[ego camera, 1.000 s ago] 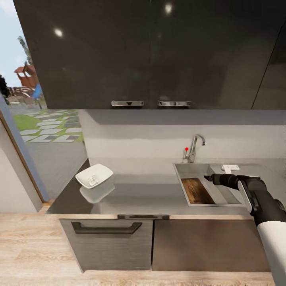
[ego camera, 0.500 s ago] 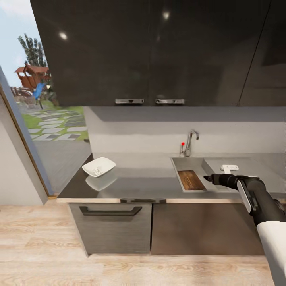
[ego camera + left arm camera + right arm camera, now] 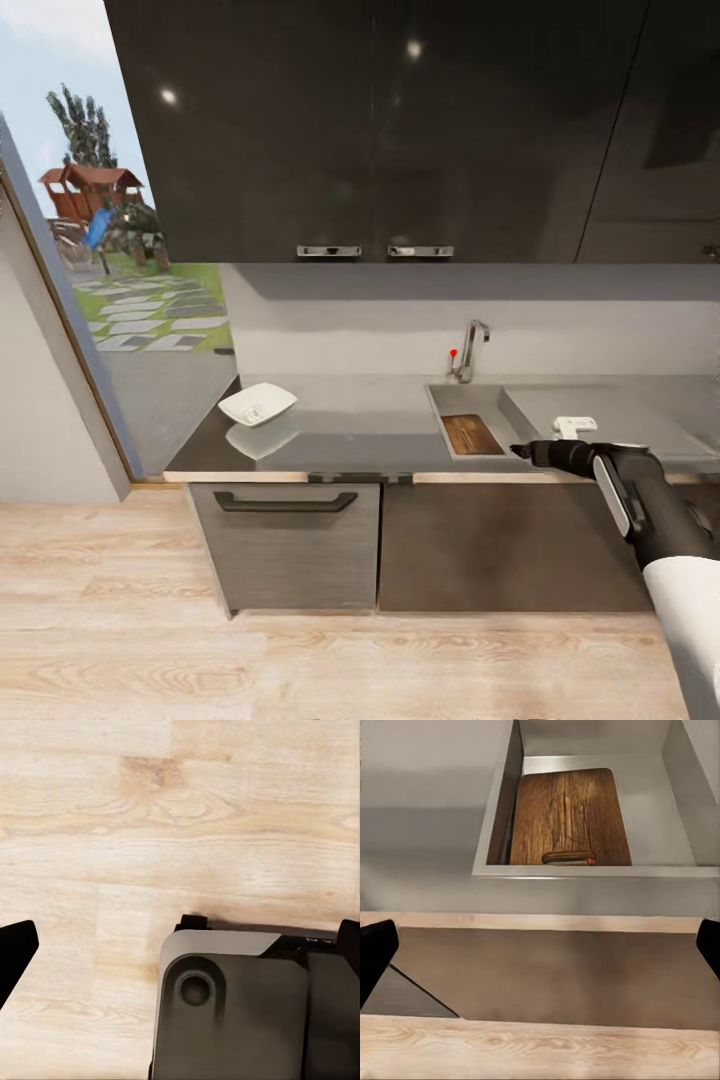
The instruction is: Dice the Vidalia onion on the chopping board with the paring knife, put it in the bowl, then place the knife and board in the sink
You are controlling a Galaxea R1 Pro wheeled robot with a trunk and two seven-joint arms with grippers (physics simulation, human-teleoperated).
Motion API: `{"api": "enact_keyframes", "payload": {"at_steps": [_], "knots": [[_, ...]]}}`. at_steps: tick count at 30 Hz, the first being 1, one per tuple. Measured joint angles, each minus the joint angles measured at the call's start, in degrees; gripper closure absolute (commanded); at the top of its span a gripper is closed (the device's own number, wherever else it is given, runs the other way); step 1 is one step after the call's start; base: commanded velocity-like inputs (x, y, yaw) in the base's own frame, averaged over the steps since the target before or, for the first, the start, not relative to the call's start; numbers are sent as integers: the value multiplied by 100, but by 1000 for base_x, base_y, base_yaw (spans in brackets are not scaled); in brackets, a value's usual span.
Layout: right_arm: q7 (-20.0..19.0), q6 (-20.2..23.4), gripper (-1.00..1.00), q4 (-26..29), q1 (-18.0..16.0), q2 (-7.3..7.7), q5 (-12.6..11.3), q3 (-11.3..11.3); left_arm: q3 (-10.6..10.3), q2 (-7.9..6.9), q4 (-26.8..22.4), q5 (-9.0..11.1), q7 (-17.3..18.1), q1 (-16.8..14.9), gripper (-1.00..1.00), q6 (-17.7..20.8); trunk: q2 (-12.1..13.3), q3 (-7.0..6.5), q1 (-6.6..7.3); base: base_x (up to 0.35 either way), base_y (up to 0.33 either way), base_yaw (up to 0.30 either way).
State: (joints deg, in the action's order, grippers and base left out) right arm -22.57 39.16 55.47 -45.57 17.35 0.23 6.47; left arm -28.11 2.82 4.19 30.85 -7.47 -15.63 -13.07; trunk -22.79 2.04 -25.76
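At the left of the head view, past the window, the white squarish bowl (image 3: pixel 258 404) sits on the glossy grey worktop (image 3: pixel 360 430) near its left end, mirrored in the surface; what it holds is too small to tell, and being shallow and probably hard and slick it would be best taken by its rim. Below it is a grey drawer front with a long black handle (image 3: pixel 285 501). Right of centre the tap (image 3: pixel 468 350) stands behind the sink (image 3: pixel 470 395), and inside the basin lies the wooden chopping board (image 3: pixel 568 816), stiff, flat and fairly heavy by the look of it, so a grip on a free edge would serve; its handle slot is at the near edge, in the right wrist view. Not plainly seen is the paring knife (image 3: pixel 569 857), light and thin, to be taken by the handle, not the blade. The board already lying in the sink, the job looks close to done. The basin wall and the worktop's front edge stand between the right tool (image 3: pixel 540 945) and the board; its dark fingers are spread wide and hold nothing. The left tool (image 3: pixel 180 937) points at the plank floor (image 3: pixel 112 832), spread and empty too.
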Motion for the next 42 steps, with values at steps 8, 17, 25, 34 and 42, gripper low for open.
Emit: {"api": "enact_keyframes", "payload": {"at_steps": [8,17,25,34,42], "knots": [[7,-1488,-100,-1525,1,9,18,-34,-8,-69,-29,-50,7,0,-100,-5,1,0,1,-5,0,0],[8,-4629,-100,-4781,5,1,22,-76,2,-76,-529,-79,8,0,-100,-22,1,1,1,0,0,0],[391,-6352,-100,-5454,1145,-579,28,-94,10,-262,-1119,-74,15,3,-100,-29,0,1,1,0,0,0],[1641,-7544,-100,-5462,2466,-1482,13,-73,16,-598,-1297,-61,1,2,-100,-557,-1,-34,1,0,0,0],[1719,-7668,-100,-5458,2505,-1514,18,-65,9,-613,-1250,-53,-4,1,-100,-687,-3,-104,1,0,0,0]]}}
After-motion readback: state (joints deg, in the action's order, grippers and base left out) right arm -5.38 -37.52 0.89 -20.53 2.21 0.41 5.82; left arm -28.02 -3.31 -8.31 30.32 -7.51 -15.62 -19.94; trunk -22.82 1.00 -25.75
